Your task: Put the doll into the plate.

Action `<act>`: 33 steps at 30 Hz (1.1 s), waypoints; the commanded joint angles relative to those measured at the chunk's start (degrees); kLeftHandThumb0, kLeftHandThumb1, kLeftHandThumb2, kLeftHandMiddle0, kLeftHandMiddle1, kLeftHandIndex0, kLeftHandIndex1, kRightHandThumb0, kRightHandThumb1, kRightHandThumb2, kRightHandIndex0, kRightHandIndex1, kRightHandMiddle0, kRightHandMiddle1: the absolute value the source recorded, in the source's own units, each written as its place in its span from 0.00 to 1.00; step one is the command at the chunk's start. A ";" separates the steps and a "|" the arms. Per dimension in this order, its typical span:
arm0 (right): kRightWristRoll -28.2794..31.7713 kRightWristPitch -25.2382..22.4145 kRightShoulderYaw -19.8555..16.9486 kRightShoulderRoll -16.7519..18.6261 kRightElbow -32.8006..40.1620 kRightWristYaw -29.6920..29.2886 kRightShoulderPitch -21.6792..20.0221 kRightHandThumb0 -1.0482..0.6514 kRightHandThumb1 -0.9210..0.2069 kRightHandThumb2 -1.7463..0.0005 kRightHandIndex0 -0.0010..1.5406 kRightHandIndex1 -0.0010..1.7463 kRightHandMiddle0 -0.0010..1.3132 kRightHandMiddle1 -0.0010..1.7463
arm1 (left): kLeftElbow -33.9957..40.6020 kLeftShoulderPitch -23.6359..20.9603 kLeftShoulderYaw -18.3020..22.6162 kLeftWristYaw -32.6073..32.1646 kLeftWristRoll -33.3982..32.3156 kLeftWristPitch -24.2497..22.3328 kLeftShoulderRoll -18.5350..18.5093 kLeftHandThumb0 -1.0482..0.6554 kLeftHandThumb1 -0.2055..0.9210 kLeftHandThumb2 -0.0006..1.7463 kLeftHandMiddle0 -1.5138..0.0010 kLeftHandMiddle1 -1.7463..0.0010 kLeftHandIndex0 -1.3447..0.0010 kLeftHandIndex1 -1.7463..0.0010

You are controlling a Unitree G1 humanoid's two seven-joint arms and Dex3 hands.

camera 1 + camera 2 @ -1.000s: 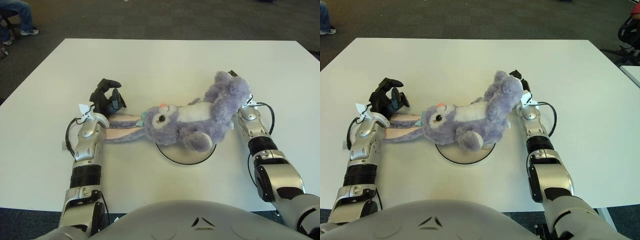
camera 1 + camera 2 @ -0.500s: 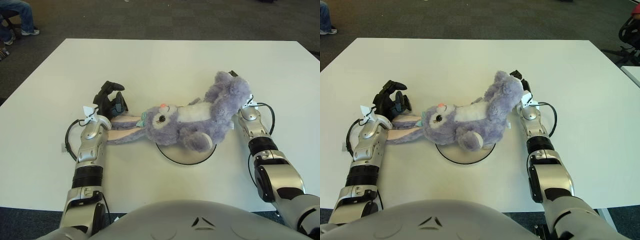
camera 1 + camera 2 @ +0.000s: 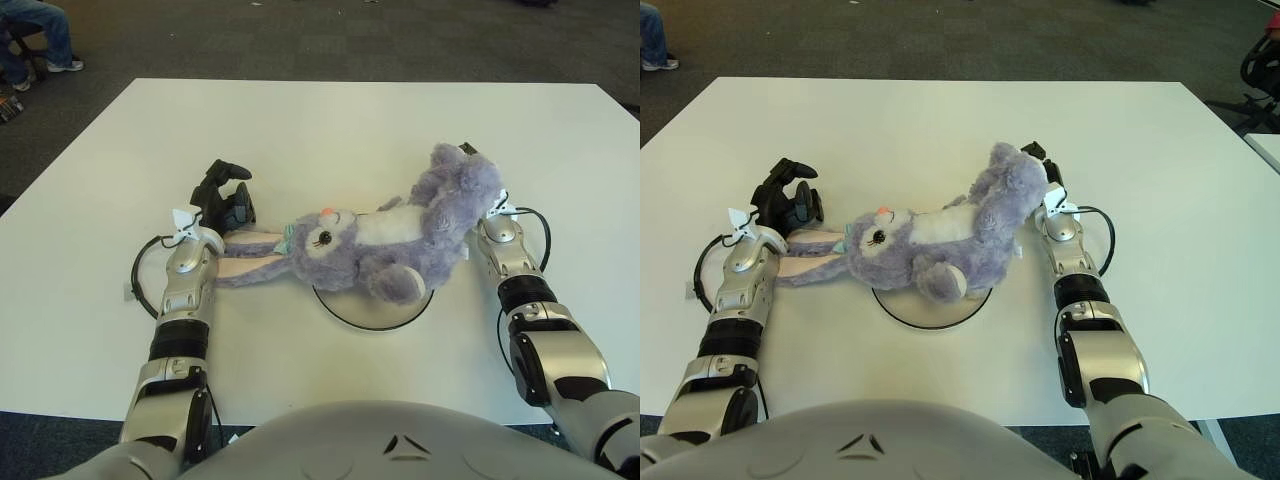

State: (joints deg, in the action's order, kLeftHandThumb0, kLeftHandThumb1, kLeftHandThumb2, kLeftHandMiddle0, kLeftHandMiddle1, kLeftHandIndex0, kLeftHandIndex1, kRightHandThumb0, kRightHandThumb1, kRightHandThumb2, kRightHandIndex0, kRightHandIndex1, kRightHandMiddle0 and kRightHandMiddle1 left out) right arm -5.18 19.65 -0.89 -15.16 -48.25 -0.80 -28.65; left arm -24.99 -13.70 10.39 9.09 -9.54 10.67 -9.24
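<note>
The purple rabbit doll point(image 3: 390, 240) lies across the centre of the frame on the white worktop point(image 3: 330, 130), its belly and one foot over the plate point(image 3: 350, 312) — a flat white disc with a dark rim, showing only below the doll. Head and long ears point(image 3: 245, 262) stretch off to the left of the plate; the hind end rises toward the upper right, past the rim.

The right hand point(image 3: 470, 155) sits at the doll's upper-right end, mostly hidden behind the plush, so whether its fingers have hold of the doll cannot be told. The left hand point(image 3: 225, 195), at centre left just above the ears, has its dark fingers loosely curled and holds nothing.

What could go wrong, as I judge it: the doll is longer than the plate and only partly over it. If the right hand lets go from where it is, the raised end may flop outward to the right and drag the body off the rim. The ears trailing on the worktop could also catch against the left forearm when that arm moves — pulling the head further left.

Compared with a second ago, the doll and right arm look unchanged; the left hand has edged slightly right and its forearm has straightened toward the ears.
</note>
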 commanded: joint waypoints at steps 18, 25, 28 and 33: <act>-0.92 -3.42 0.94 0.30 -1.99 1.37 3.88 0.61 0.39 0.40 0.38 0.91 0.24 0.95 | -11.89 0.98 -0.87 -5.71 4.76 3.44 1.71 0.37 0.63 0.62 0.18 0.00 0.65 0.00; -0.71 -3.21 0.86 0.18 -2.04 1.70 3.88 0.61 0.39 0.40 0.38 0.92 0.24 0.95 | -13.22 0.67 -0.90 -5.70 4.84 4.29 1.81 0.37 0.64 0.61 0.20 0.00 0.66 0.00; -0.71 -3.28 0.85 0.19 -2.10 1.70 3.85 0.61 0.39 0.40 0.38 0.92 0.24 0.95 | -13.05 0.64 -0.99 -5.89 4.97 4.26 1.85 0.37 0.64 0.61 0.20 0.00 0.66 0.00; -0.86 -3.39 0.93 0.19 -2.07 1.53 3.84 0.61 0.38 0.40 0.38 0.92 0.24 0.95 | -12.67 0.89 -0.94 -6.11 4.85 4.23 2.07 0.37 0.64 0.61 0.20 0.00 0.66 0.00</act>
State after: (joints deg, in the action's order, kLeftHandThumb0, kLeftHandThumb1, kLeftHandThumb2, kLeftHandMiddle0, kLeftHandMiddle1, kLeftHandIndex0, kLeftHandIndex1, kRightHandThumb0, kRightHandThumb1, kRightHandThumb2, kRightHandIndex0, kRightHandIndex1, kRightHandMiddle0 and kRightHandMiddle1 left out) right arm -5.19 19.65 -0.88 -15.34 -47.75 -0.74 -28.27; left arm -34.05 -16.95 9.97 3.51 -5.19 16.97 -8.65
